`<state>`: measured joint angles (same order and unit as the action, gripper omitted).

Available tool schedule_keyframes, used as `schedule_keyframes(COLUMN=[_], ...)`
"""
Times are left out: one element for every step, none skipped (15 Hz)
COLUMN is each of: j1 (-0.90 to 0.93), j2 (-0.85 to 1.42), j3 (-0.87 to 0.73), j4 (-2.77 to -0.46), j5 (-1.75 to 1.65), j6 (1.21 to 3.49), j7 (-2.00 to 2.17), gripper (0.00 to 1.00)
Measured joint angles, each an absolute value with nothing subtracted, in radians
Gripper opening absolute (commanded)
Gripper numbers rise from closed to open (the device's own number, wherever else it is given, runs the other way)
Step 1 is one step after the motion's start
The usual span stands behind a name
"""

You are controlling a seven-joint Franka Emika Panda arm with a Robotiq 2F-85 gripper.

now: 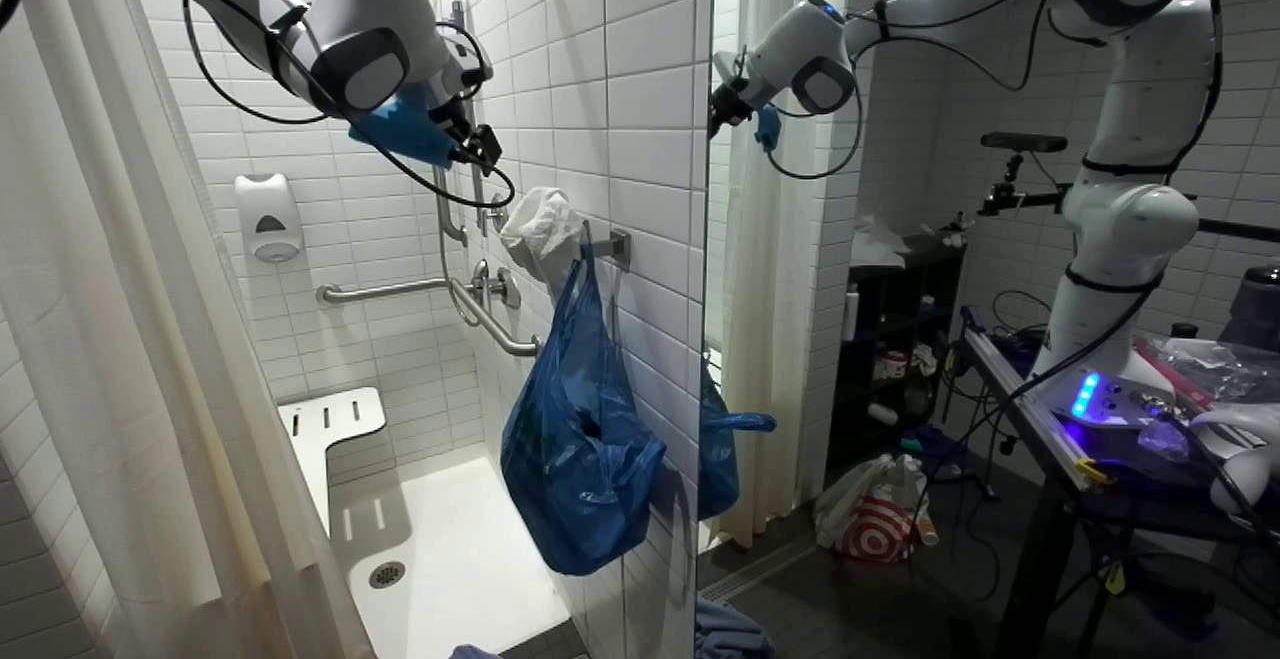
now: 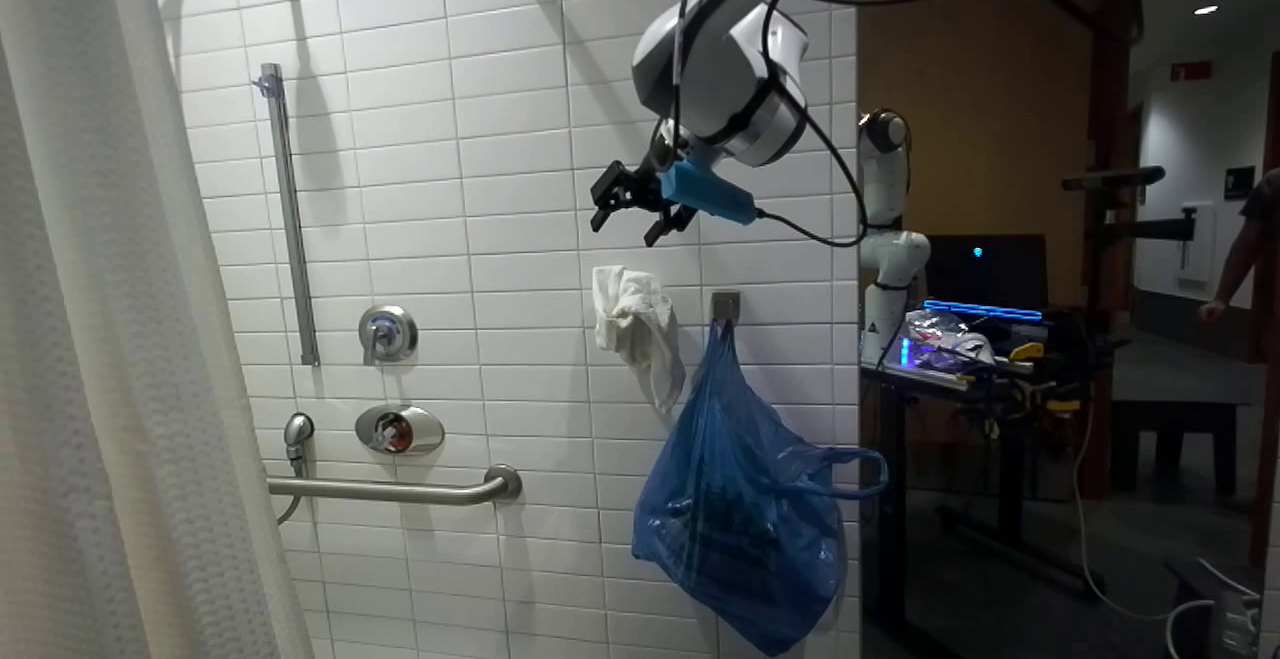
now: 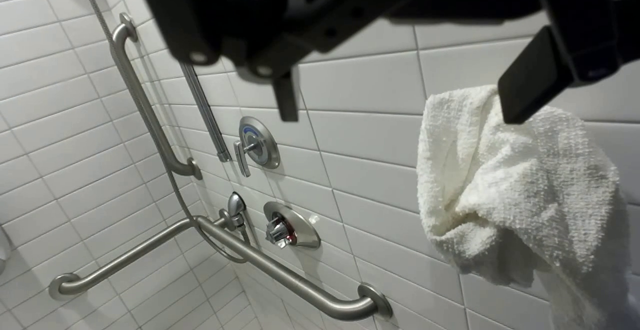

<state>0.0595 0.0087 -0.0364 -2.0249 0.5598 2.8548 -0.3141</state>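
Observation:
My gripper point(image 2: 627, 230) is open with nothing between its fingers. It hangs in the air above a white cloth point(image 2: 632, 314) on the tiled wall, apart from it. The cloth also shows bunched and draped in the wrist view point(image 3: 515, 195) and in an exterior view point(image 1: 545, 224); what holds it up is hidden. In the wrist view the two black fingers point(image 3: 532, 77) stand wide apart, and the right one overlaps the cloth's top edge in the picture. A blue plastic bag point(image 2: 740, 519) hangs from a metal wall hook point(image 2: 725, 306) beside the cloth, lower and to its right.
A metal grab bar point(image 3: 300, 285) and shower valves point(image 3: 260, 142) are on the wall. A shower curtain point(image 1: 150, 339) hangs at one side. A white seat point(image 1: 350, 414) stands at the wall. A mirror point(image 1: 850, 289) reflects the arm. A cable point(image 2: 835, 169) loops below the arm.

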Motion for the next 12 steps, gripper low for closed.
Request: schedule_keyframes(j1=[0.059,0.059,0.059,0.059,0.059,0.059,0.059,0.059,0.059,0.059,0.059,0.059], j2=[0.009,0.009,0.009,0.009,0.009,0.009,0.01,0.011,0.012,0.013,0.015,0.018], j3=[-0.036,-0.036,-0.036,-0.036,-0.036,-0.036,-0.037,-0.037,-0.037,-0.037,-0.037,-0.037], j4=[-2.025,-2.025,-2.025,-2.025,-2.025,-2.026,-2.026,-2.026,-2.026,-2.025,-2.024,-2.023], j5=[0.56,0.56,0.56,0.56,0.56,0.56,0.56,0.56,0.56,0.56,0.56,0.561], j6=[2.855,2.855,2.855,2.855,2.855,2.855,2.855,2.856,2.863,2.87,2.878,2.887], j7=[-0.314,-0.314,-0.314,-0.314,-0.314,-0.313,-0.312,-0.31,-0.307,-0.305,-0.301,-0.293], gripper=[1.0,1.0,1.0,1.0,1.0,1.0,1.0,1.0,1.0,1.0,1.0,1.0])
